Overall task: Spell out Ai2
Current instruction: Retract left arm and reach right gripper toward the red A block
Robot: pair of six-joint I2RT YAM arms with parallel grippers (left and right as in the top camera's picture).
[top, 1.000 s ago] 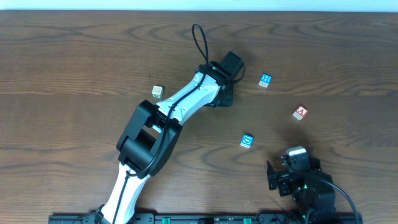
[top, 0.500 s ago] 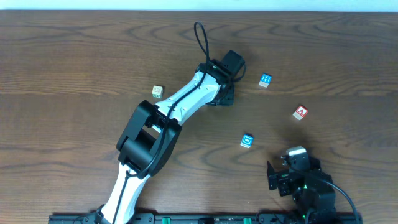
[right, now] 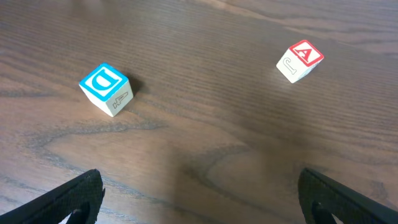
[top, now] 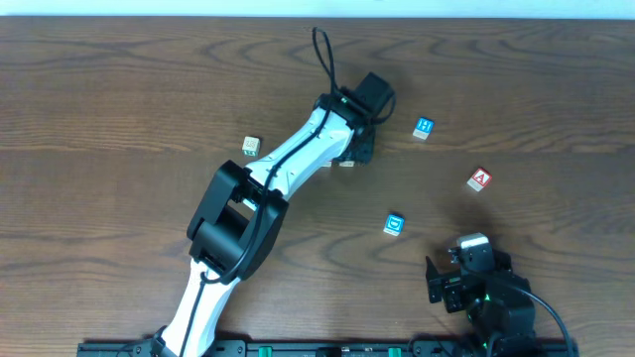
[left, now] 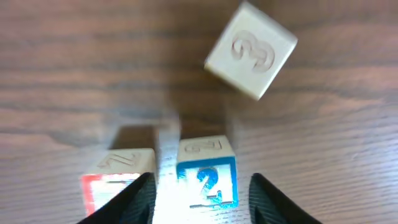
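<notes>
My left gripper (left: 201,202) is open, low over the table at the far middle (top: 359,139). Its fingers straddle a blue-framed "2" block (left: 206,177) with gaps on both sides. A red-framed block (left: 118,177) lies just left of the left finger; its letter does not show. A plain wooden "3" block (left: 251,51) lies tilted beyond them. A red "A" block (top: 480,179) lies at the right and also shows in the right wrist view (right: 300,60). My right gripper (right: 199,193) is open and empty near the front edge (top: 466,273).
A blue "D" block (top: 396,224) lies in front of my right gripper and shows in the right wrist view (right: 104,88). A blue "H" block (top: 424,127) lies right of the left gripper. A beige block (top: 251,147) lies left of the left arm.
My left gripper has shifted slightly toward the far side of the table. The right arm and the loose blocks have not moved.
</notes>
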